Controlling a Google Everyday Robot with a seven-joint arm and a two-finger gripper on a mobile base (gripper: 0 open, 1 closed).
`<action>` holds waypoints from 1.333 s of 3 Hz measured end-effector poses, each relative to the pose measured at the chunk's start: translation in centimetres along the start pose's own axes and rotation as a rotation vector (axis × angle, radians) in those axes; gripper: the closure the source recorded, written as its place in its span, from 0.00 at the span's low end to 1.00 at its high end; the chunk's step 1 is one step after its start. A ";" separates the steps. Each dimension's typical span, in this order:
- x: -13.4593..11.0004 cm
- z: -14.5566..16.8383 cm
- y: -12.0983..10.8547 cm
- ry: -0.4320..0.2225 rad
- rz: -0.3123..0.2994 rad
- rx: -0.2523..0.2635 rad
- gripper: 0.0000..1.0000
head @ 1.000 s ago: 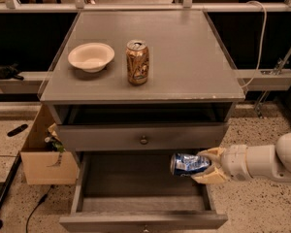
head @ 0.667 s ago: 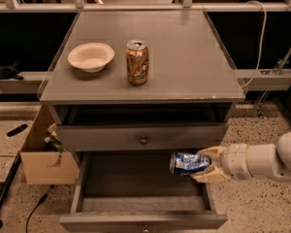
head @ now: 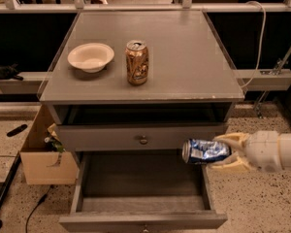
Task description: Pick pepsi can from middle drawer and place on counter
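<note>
The hand [head: 218,152] sits at about 4 o'clock in the camera view, at the end of a white arm [head: 276,152] that reaches in from the 3 o'clock edge. Its two pale fingers [head: 229,140] are pinched on the pepsi can [head: 205,151], one above and one below it. The can lies on its side in the grip, off any surface, with one silver end pointing to 9 o'clock. Its blue wall carries white markings that cannot be read.

At 7 o'clock from the can, the middle drawer [head: 140,181] is pulled out, showing a bare grey floor. The can appears over the drawer's right rear corner. At 9 o'clock from the can is the shut drawer front [head: 102,139] with its round brass knob [head: 143,140].

The worktop [head: 184,57] lies at 12 o'clock from the hand. On it, toward 11 o'clock, a gold-brown can [head: 137,62] stands upright with its tab end up; its lettering cannot be read. Near that can, at its 9 o'clock and not touching it, rests a pale bowl [head: 90,57] showing only its own inside.

On the floor at 9 o'clock from the drawer, beside the cabinet, stands an open cardboard box [head: 43,159]. It holds a few small things, some of them green, that cannot be identified.
</note>
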State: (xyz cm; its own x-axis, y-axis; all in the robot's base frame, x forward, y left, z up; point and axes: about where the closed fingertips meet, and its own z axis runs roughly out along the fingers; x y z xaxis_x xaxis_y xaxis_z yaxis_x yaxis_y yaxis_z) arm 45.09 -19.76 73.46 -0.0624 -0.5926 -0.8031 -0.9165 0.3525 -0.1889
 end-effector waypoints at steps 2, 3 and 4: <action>-7.5 -8.7 -1.1 -0.076 -0.082 0.032 1.00; -8.9 -8.6 -2.3 -0.080 -0.105 0.035 1.00; -11.3 -8.7 -5.2 -0.080 -0.127 0.028 1.00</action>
State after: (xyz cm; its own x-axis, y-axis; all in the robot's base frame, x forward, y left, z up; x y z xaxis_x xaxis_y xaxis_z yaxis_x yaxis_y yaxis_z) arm 47.14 -21.17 88.41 0.0865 -0.5742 -0.8142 -0.9037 0.2987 -0.3066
